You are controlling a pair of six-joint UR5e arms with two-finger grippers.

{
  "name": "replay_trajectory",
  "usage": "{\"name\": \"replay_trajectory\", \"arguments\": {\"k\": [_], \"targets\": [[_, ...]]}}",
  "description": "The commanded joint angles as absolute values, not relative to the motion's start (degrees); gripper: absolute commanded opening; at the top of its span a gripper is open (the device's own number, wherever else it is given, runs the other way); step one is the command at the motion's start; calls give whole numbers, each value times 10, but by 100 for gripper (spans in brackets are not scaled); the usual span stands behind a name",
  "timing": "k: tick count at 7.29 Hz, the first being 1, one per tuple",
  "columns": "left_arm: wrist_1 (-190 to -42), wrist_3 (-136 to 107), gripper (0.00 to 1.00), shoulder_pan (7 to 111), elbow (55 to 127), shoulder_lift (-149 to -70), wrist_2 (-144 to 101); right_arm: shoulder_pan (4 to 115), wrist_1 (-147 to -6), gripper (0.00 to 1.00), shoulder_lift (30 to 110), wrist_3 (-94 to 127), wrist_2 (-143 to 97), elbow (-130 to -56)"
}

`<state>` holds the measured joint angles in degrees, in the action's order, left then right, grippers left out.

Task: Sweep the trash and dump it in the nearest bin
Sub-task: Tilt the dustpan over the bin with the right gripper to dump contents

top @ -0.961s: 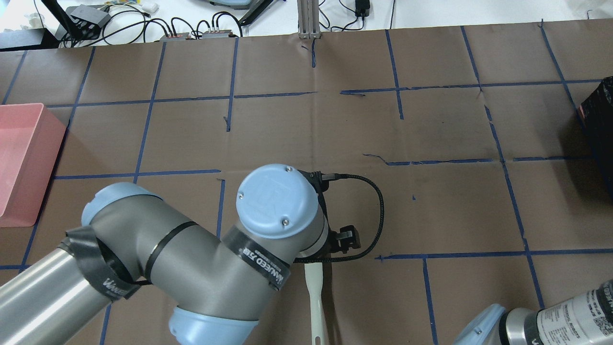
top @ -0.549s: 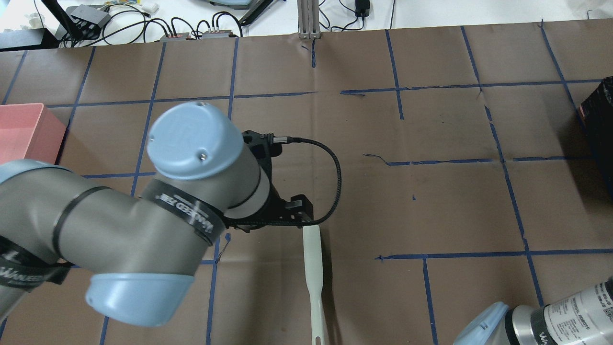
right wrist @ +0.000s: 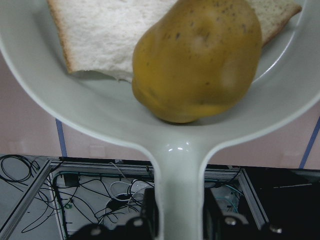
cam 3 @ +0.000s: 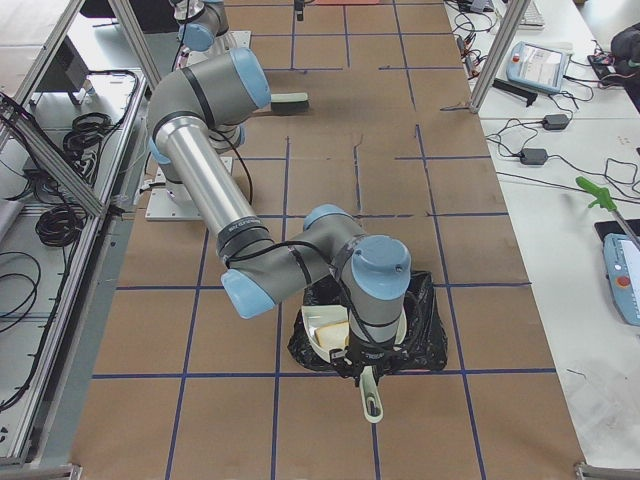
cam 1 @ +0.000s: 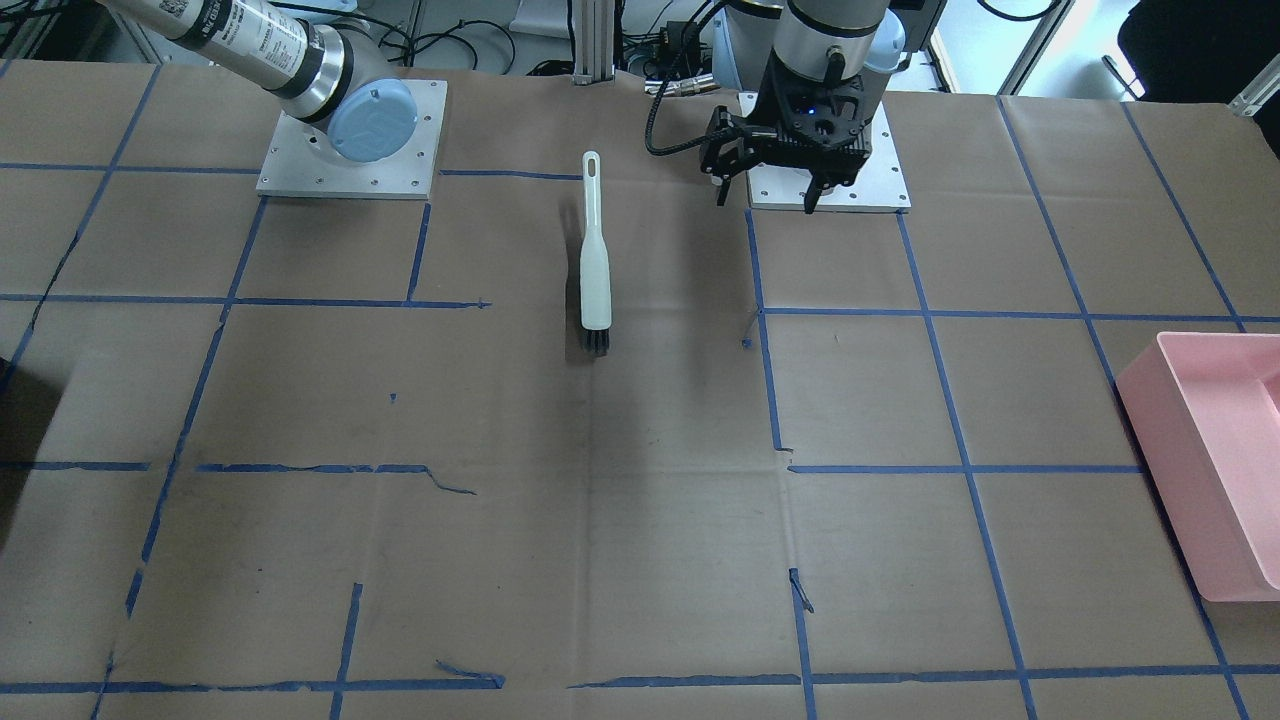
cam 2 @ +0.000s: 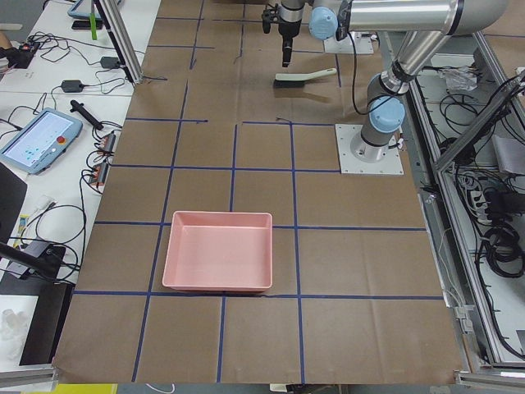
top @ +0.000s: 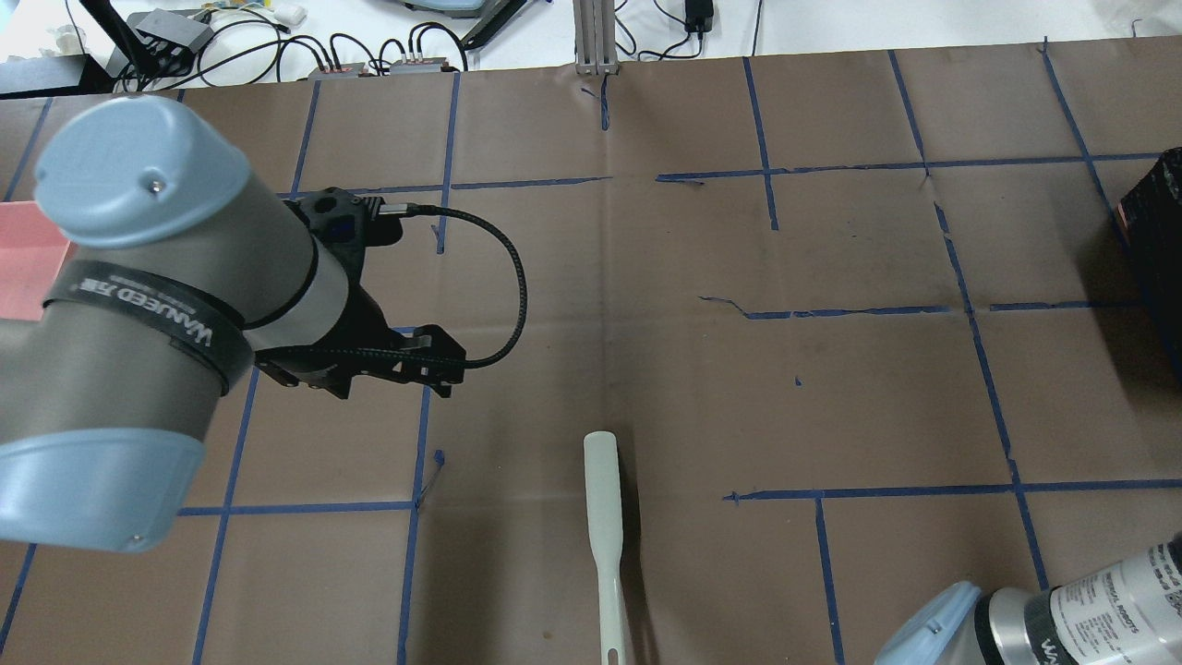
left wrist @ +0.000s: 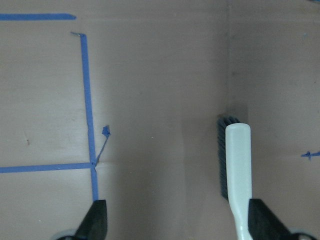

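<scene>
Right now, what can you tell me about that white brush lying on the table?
The brush is a slim hand brush. Its pale off-white handle looks like plastic, with a long slot at the thin end and short dark bristles at the wider end. It lies flat on the paper-covered table, with the thin end pointing toward the robot's base. Nothing touches it. The left gripper hangs open and empty off to one side.

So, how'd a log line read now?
left gripper open | brush on table | right gripper holds dustpan with pear, bread, above bin bag
</scene>
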<state>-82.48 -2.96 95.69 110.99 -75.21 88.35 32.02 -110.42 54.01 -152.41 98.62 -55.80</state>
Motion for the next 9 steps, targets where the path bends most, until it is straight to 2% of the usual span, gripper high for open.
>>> {"name": "replay_trajectory", "arguments": {"k": [1,3,9], "targets": [[-863,8,99,924,1059,-751,907,323,-1145,0,542,-1519,990,-562],[-870,8,99,922,987,-769,903,326,-1179,0,543,-1510,1019,-572],[-861,9,99,925,1001,-802,885,371,-1238,1,545,-1485,1103,-596]]}}
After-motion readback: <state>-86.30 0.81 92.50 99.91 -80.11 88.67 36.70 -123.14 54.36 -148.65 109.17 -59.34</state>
